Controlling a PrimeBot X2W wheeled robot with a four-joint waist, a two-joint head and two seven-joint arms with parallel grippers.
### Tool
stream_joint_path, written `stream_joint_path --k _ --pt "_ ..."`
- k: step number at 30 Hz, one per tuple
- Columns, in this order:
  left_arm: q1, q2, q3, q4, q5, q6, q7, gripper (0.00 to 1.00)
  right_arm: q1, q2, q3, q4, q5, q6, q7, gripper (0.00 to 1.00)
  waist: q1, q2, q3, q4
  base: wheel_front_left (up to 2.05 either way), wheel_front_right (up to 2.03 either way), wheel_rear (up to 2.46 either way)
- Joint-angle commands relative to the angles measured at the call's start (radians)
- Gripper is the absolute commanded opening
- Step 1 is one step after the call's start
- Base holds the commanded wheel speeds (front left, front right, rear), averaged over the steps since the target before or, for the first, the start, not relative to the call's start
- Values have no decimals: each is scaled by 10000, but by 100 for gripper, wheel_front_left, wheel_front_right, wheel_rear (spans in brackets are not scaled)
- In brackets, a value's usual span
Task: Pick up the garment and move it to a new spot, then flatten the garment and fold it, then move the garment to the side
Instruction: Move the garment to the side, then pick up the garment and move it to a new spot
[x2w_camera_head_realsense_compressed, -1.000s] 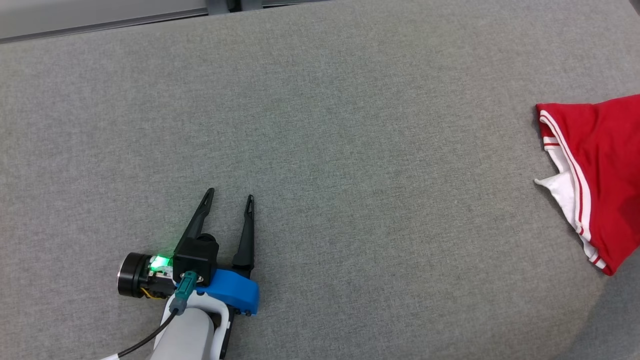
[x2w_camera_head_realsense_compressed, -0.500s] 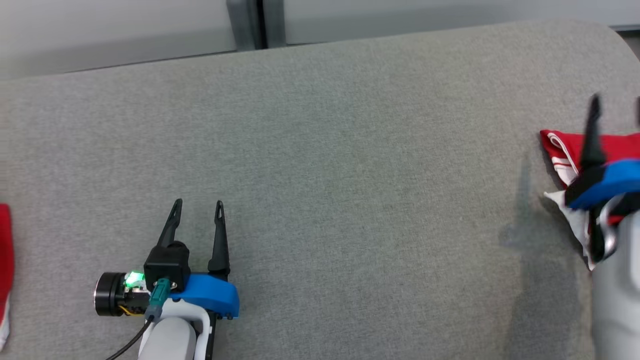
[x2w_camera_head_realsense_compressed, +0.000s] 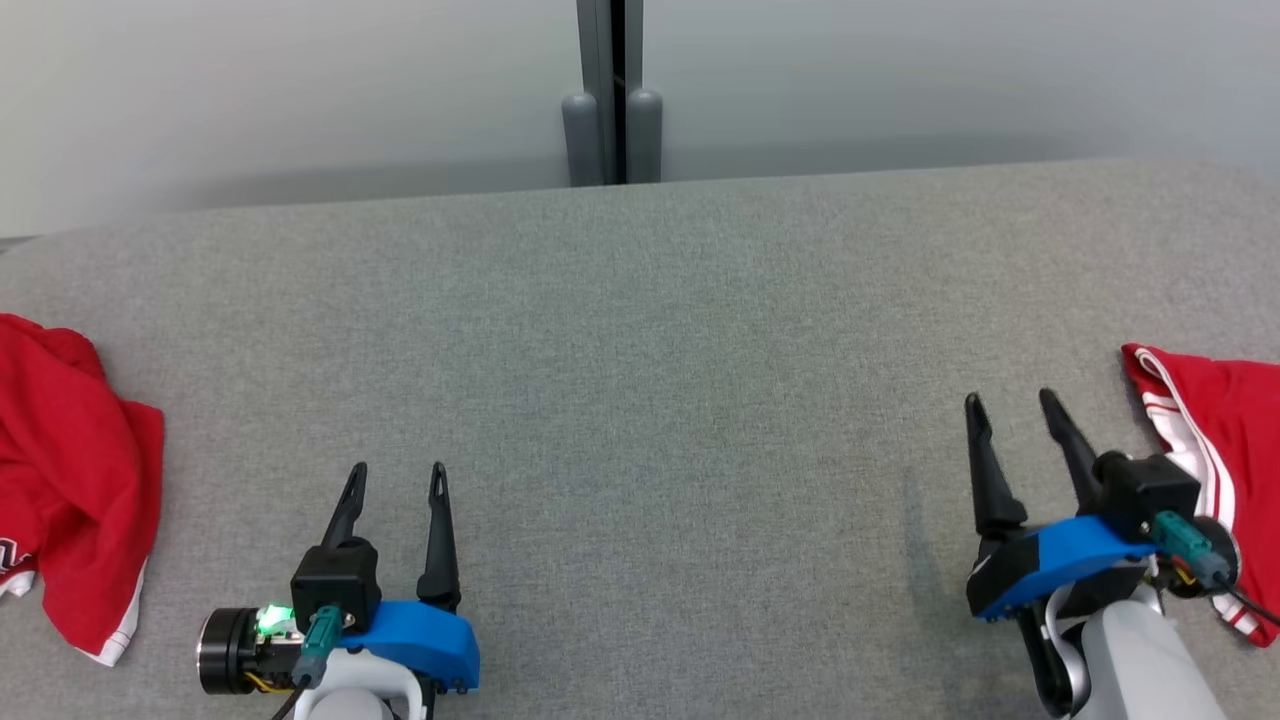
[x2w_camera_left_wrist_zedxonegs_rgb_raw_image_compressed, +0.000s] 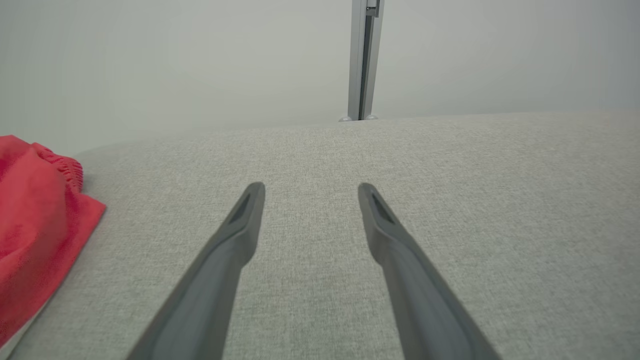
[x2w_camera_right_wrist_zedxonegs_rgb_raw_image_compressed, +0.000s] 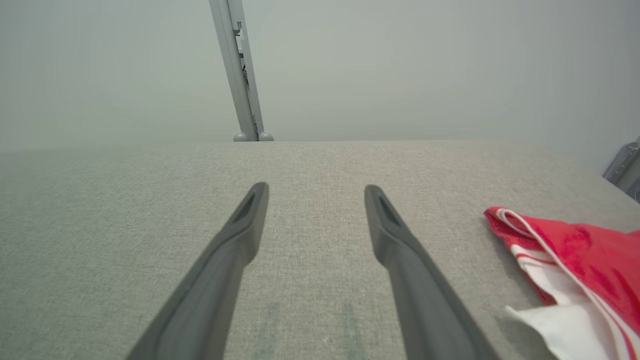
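We face a wide grey fabric table (x2w_camera_head_realsense_compressed: 640, 330). A crumpled red garment (x2w_camera_head_realsense_compressed: 70, 480) lies at its left edge, and a red garment with white stripes (x2w_camera_head_realsense_compressed: 1235, 420) lies at its right. Between them, our left gripper (x2w_camera_head_realsense_compressed: 398, 468) and right gripper (x2w_camera_head_realsense_compressed: 1008, 398) sit over bare fabric, fingers spread and holding nothing, the right one just beside the striped cloth.
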Motion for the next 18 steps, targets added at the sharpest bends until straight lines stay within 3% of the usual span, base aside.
stream_joint_path --k 1,18 --pt "85 -15 28 42 -28 51 2 100 258 -7 81 12 189 -7 -33 100 2 0 -132 -19 0 0 0" --pt "1063 -36 320 257 -100 132 1 100 1269 1 691 -168 618 -5 -34 100 2 0 -1429 -61 0 0 0"
